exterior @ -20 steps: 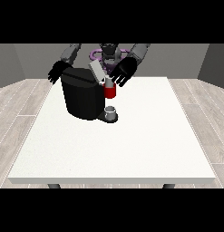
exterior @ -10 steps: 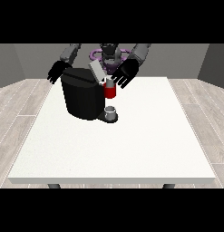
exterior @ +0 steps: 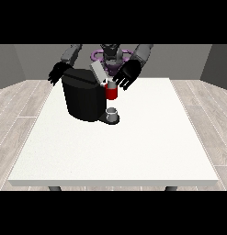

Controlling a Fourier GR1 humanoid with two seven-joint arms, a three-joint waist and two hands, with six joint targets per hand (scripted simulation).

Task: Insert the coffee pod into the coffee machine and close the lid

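Even, soft light fills the room, brightest on the white table (exterior: pixel 133 147), which shows no glare. The black coffee machine (exterior: pixel 85 98) in the upper left of centre stays dark with little surface detail and throws only a faint shadow at its base. Grey walls along the top dim toward the corners

Grey walls (exterior: pixel 23 62) — pale plank floor (exterior: pixel 16 124)

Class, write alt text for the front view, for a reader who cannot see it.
A black coffee machine stands on a white table, its grey lid tilted open above a red brew head. The hand at the view's right hovers open beside the lid; the hand at the view's left is behind the machine.
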